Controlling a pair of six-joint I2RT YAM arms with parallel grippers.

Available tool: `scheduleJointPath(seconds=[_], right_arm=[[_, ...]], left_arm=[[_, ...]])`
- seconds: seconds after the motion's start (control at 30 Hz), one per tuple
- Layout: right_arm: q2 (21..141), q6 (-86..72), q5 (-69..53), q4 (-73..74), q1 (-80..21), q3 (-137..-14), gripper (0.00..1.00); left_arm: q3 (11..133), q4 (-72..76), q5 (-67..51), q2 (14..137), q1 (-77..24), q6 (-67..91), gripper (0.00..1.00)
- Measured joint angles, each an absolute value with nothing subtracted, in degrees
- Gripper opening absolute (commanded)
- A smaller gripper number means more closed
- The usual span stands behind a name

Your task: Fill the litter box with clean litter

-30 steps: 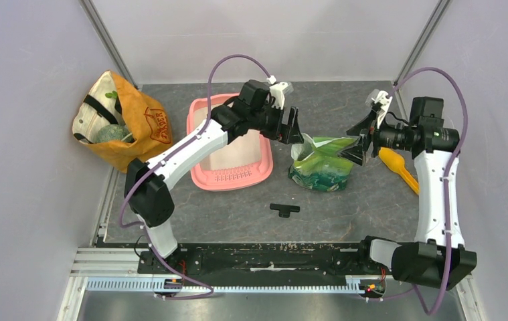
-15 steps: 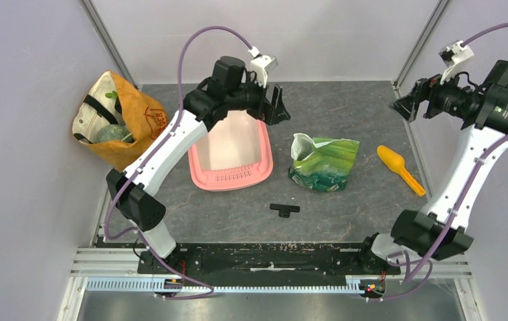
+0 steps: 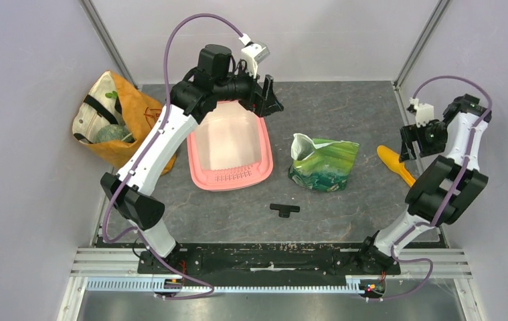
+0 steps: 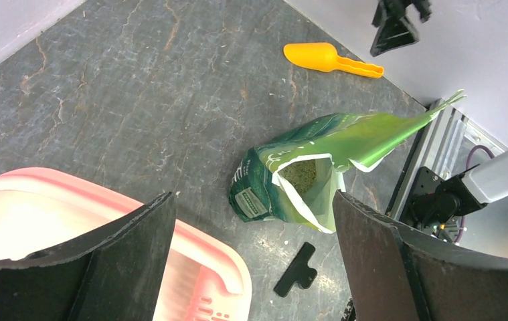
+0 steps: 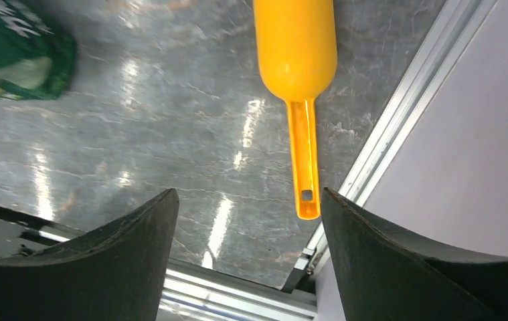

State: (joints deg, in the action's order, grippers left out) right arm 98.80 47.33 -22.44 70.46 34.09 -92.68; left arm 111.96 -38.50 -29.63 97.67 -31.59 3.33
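Only the left wrist view looks into the glossy green foil bag (image 4: 345, 137), where greyish-green granular litter (image 4: 301, 175) shows; the bag's label is unreadable. The pink rectangular plastic litter box (image 3: 231, 182) lies just left of the bag, below the left gripper (image 3: 270, 100), whose fingers are spread and empty. The right gripper (image 5: 249, 194), likewise spread, hovers over the orange plastic scoop (image 5: 296, 50).

— Where do you see the litter box (image 3: 232, 178)?
— Flat on the surface (image 3: 345, 107), left of centre: pink, round-cornered, slotted lip toward the arm bases, pale floor showing.
— And the litter (image 4: 300, 175)?
— I see greyish-green granules inside the open green bag (image 3: 324, 167), near the box's right side.
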Motion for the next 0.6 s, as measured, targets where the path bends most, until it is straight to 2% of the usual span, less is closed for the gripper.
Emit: scheduleJointPath(seconds=[0.2,0.6], right_arm=[[105.67,49.60,-15.16,67.68,33.91,-88.75,0.84],[110.48,51.11,-7.46,57.10,31.73,-80.86,0.81]], left_arm=[[112.16,-39.16,-30.37,97.67,-31.59,2.85,0.93],[112.12,-39.20,-30.68,97.67,-31.57,2.87,0.93]])
